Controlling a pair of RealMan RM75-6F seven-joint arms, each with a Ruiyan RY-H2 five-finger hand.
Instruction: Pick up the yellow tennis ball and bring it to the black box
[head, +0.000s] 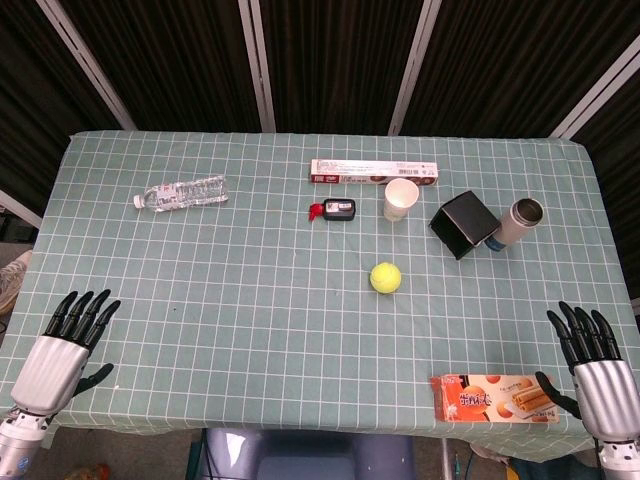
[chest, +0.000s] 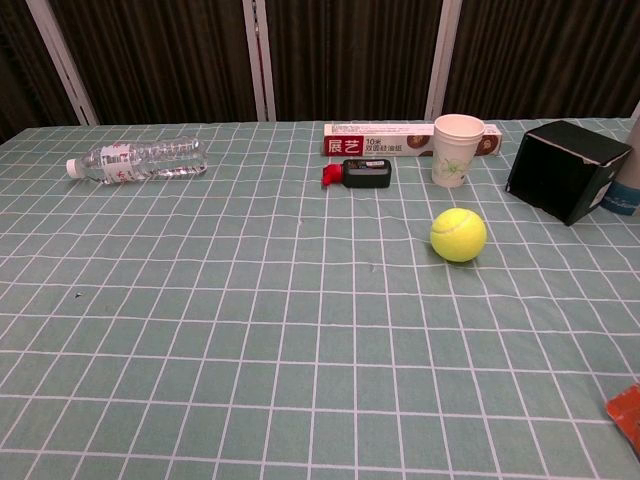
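A clear water bottle (head: 181, 193) lies at ten o'clock; a long flat carton (head: 374, 172) and paper cup (head: 400, 200) toward one; a steel tumbler (head: 518, 222) toward two; a snack packet (head: 493, 398) at five.

The left hand (head: 62, 340) is placed at the near left edge of the table (head: 250, 330); the right hand (head: 595, 365) is placed at the near right edge; a snack packet (head: 492, 398) is laid just left of the right hand; the tennis ball (head: 386, 277) is set well ahead of that hand and to its left; the box (head: 462, 223) is found beyond the ball, with a flask (head: 516, 222) just right of it and a paper cup (head: 400, 199) to its left; a water bottle (head: 182, 193) is laid far ahead of the left hand.
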